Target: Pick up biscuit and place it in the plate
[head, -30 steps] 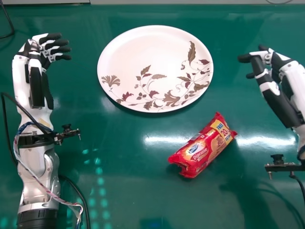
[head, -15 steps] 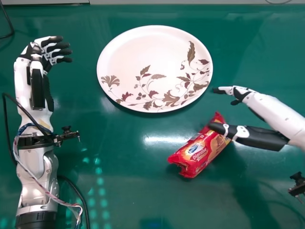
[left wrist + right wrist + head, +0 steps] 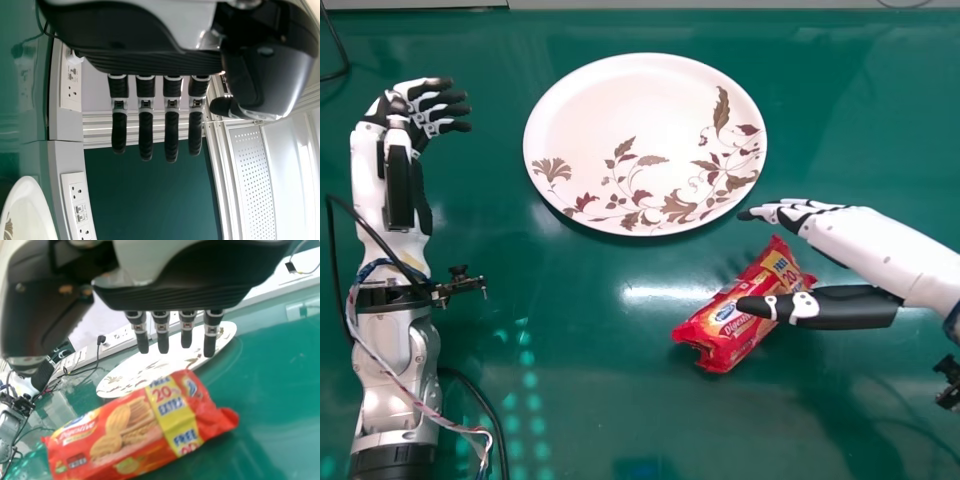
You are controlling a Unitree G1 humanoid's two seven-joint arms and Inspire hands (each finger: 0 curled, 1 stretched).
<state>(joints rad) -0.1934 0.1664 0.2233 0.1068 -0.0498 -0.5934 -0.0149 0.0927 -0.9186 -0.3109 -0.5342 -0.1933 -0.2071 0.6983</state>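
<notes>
The large oval plate, pale with brown leaves and darker red flowers along its near and right parts, lies on the green counter. The red biscuit packet is also on the counter, apart from the plate, nearer the robot than it and towards its right side; it lies at a slant, its farther end pointing up past the plate's right near edge. To the right and near side of the plate is the right hand, open, its fingers straight and held well away from the thumb. The fingertips come close to the plate's near right rim, while the thumb crosses over the packet; whether it touches the wrapper, I cannot tell. The left hand is out to the left of the plate, open too, fingers loosely extended towards it. Beyond the plate runs a white strip of sockets.
</notes>
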